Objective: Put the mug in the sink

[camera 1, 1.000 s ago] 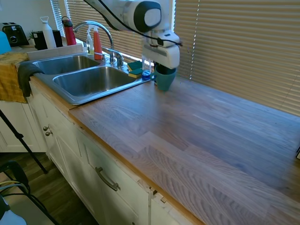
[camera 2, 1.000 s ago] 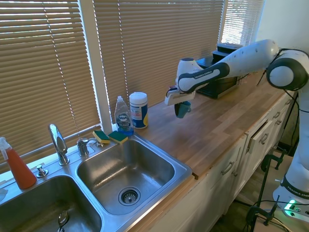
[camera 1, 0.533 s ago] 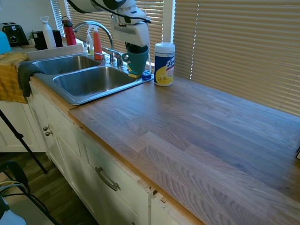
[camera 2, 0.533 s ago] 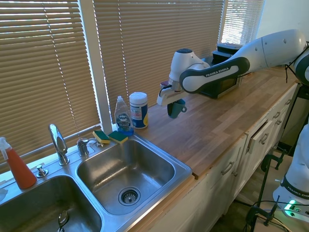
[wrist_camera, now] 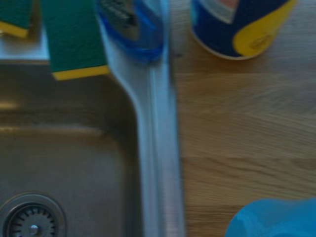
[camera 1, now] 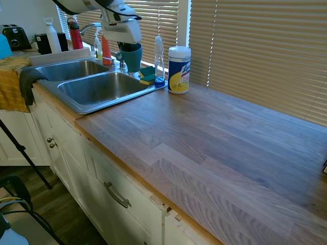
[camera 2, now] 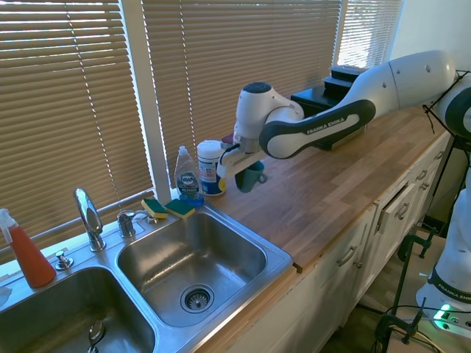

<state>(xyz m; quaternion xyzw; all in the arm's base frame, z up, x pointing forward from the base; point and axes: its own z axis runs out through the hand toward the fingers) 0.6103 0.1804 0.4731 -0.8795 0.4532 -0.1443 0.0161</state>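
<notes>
A small teal mug (camera 1: 132,56) hangs in the air with my gripper (camera 1: 130,50) shut on it from above. In the second exterior view the mug (camera 2: 251,176) and gripper (camera 2: 240,170) hover in front of the wipes canister, about over the right rim of the sink (camera 2: 283,256). The steel double sink (camera 1: 76,104) has an empty near basin. In the wrist view the mug (wrist_camera: 274,219) shows as a blue shape over the wood, just beside the sink rim (wrist_camera: 155,148).
Green-and-yellow sponges (camera 2: 168,208), a dish soap bottle (camera 2: 188,176) and a white wipes canister (camera 1: 179,70) stand at the sink's back corner. The curved faucet (camera 2: 89,218) and an orange spray bottle (camera 2: 27,254) sit behind the basins. Window blinds run close behind the counter.
The arm has carried the mug from the counter beyond the wipes canister, past the canister, toward the sink. The grip on the mug has stayed shut.
</notes>
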